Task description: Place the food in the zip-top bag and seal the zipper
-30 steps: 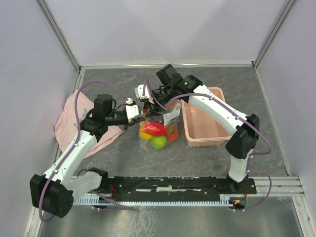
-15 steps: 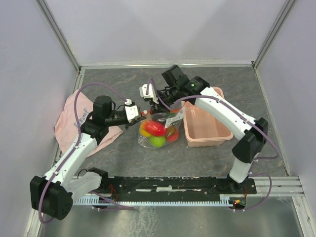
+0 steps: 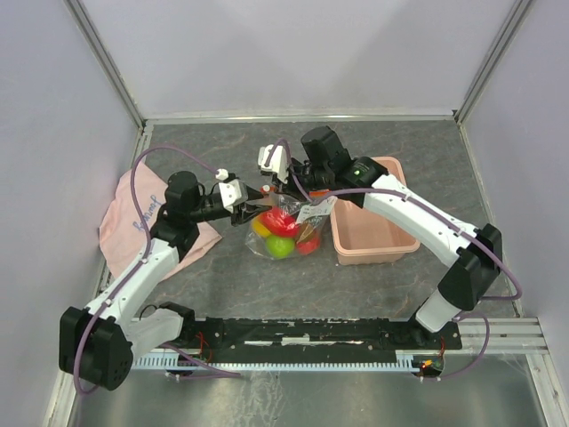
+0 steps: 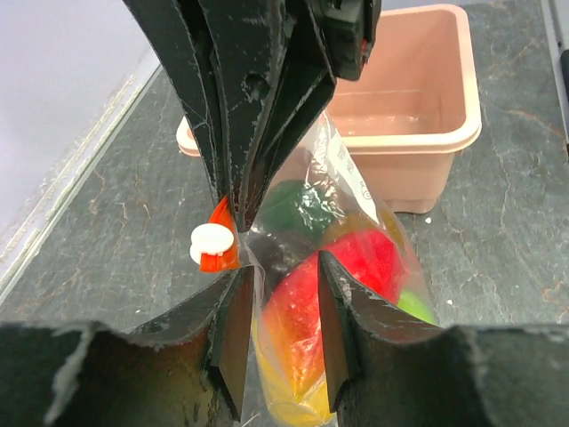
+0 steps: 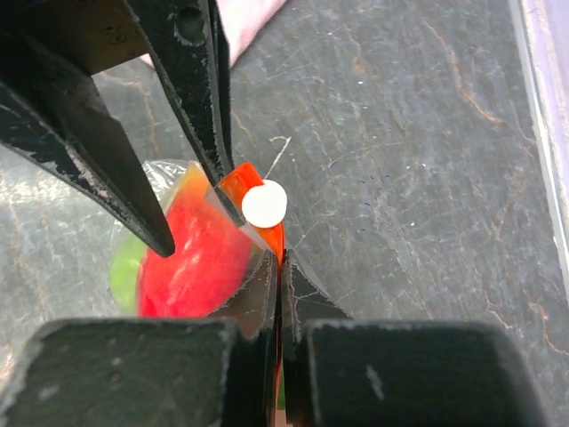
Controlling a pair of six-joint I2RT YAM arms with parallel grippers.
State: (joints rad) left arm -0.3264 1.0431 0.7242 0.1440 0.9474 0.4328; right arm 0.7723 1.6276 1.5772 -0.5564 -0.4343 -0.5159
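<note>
right tool (image 5: 280, 265) clamped on zipper (image 5: 275, 233) | left tool (image 4: 283, 267) apart, astride zip-top bag (image 4: 348, 178) | food (image 4: 369, 253) inside

Top camera: fixed high behind the arm bases (image 3: 164, 322), looking down and forward over the whole table (image 3: 204, 147); left wrist camera: close, sighting along left fingers (image 4: 233, 329) toward the bin (image 4: 400, 89); right wrist camera: closer, aimed down past right fingers (image 5: 253, 298) at the table; all three share the bag (image 3: 283, 233) and zipper (image 4: 220, 249).
</note>
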